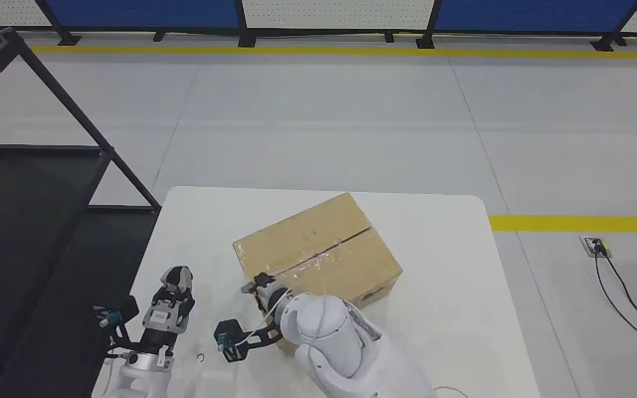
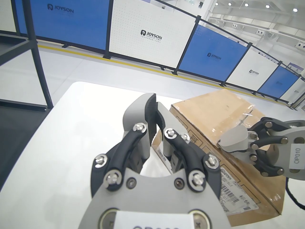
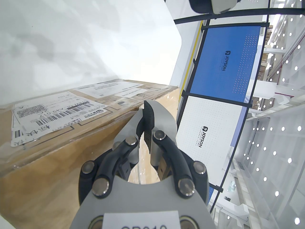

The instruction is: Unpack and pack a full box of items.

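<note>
A closed cardboard box [image 1: 317, 249] sits mid-table, its top seam sealed with clear tape and printed labels on its near side [image 3: 54, 115]. My right gripper [image 1: 261, 287] is shut, its fingertips at the box's top edge at the middle of the left side, by the end of the tape seam; the left wrist view shows this gripper [image 2: 234, 138] touching that edge. I cannot tell if it pinches any tape. My left gripper [image 2: 155, 107] is shut on nothing, low over the table to the left of the box [image 2: 214, 115] and apart from it.
The white table [image 1: 438, 229] has bare room right of and behind the box. A black metal rack [image 1: 60, 199] stands off the table's left side. Blue and white fence panels [image 2: 152, 36] line the far floor.
</note>
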`<state>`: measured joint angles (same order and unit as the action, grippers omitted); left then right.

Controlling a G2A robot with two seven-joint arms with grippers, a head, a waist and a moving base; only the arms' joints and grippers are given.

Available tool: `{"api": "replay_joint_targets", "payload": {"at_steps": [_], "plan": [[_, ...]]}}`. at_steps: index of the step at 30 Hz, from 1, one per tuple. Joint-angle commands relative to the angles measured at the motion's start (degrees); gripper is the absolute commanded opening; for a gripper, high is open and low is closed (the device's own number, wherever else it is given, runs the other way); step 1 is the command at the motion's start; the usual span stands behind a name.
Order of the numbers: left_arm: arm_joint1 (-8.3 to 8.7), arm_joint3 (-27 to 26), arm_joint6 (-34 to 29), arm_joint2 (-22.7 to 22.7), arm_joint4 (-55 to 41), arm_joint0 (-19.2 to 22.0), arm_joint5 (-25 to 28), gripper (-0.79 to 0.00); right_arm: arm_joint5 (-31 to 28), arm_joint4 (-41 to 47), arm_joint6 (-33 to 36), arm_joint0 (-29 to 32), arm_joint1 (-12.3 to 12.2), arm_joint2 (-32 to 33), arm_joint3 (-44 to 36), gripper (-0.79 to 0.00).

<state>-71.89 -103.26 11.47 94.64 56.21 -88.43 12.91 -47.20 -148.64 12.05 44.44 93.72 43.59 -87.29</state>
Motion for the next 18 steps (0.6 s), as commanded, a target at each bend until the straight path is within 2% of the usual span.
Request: {"api": "replay_joint_targets", "payload": {"at_steps": [1,18], "plan": [[0.0,0.0,-0.1,0.0,0.1,0.0,0.1,-0.785,0.2,-0.4,0.0,0.2,-0.1,0.0,-0.5,-0.785],[-0.03,-0.5,-0.3,-0.2,0.4,0.3,0.3,-0.785,0.3,-1.2,2.0,6.1,-2.7,11.2,-5.7,-0.785]]}}
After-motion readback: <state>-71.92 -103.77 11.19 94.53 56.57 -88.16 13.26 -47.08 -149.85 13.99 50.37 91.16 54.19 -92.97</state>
